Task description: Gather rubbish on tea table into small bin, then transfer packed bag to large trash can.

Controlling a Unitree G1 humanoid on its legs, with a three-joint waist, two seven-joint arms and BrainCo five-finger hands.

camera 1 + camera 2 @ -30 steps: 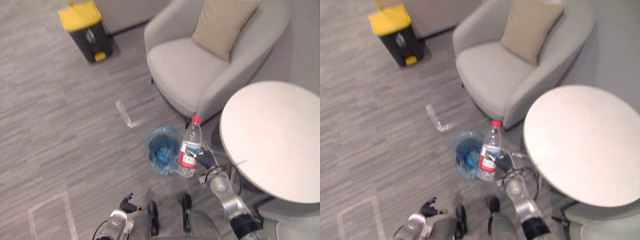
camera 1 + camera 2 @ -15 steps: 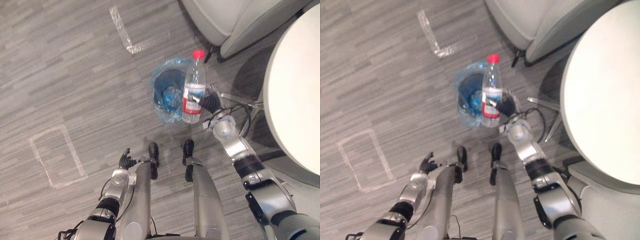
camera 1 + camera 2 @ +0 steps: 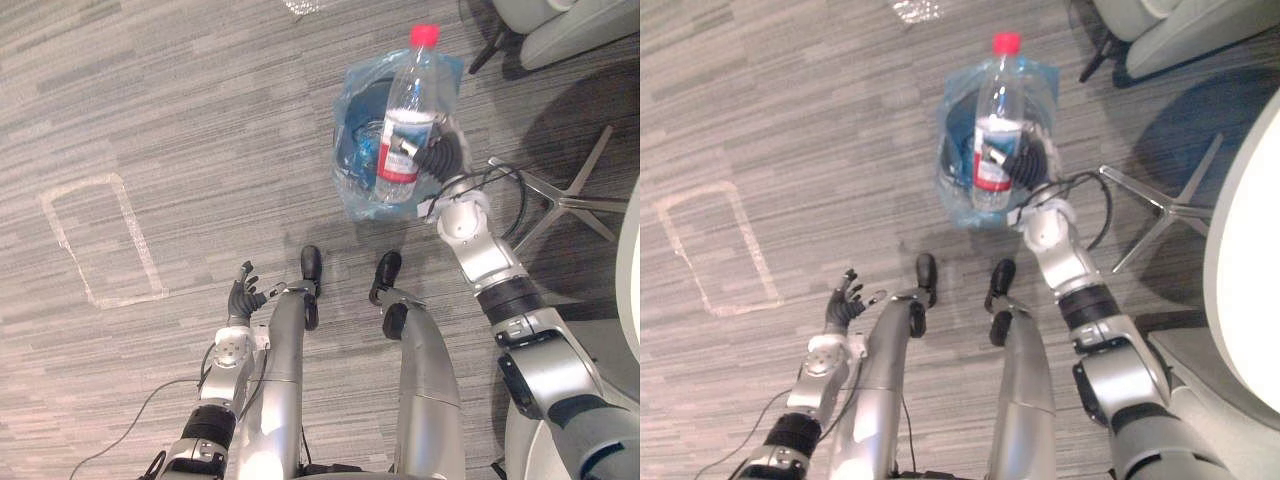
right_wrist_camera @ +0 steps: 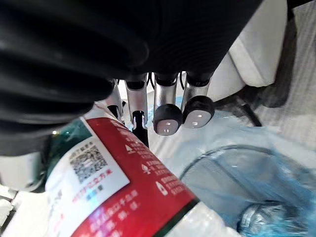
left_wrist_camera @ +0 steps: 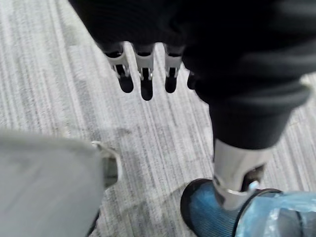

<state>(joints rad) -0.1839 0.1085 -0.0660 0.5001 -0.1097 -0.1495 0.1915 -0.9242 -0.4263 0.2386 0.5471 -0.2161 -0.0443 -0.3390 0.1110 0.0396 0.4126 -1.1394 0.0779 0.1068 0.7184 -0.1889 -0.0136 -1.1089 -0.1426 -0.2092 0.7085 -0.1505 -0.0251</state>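
Most of the left eye view was grey floor [image 3: 150, 120], with the tea table [image 3: 1252, 270] only a pale edge at the right side of the right eye view. At upper centre sat the small bin [image 3: 352, 192], lined with a loose blue bag whose mouth gaped upward. The bottle [image 3: 404, 135] was in front of that mouth, upright, red cap [image 3: 425, 34] at the top of the frame, its base roughly over the near rim. I could not tell how high it hung above the rim.

My right hand [image 3: 446, 158] had it by the labelled middle. In the right wrist view the fingers [image 4: 167, 117] reached down behind and beside the bottle with the thumb on the other side. My left hand [image 3: 243, 296] hung idle at lower left, fingers loosely spread and holding nothing.

I judged the step in hand to be the drop. To do it well I would have carried the bottle further over the opening, since its base looked closer to the near wall than to the middle. I would then lower it base-first into the bag before loosening the fingers. Released high or off-centre, a tall bottle could catch the rim, tip the light bin or roll onto the floor.
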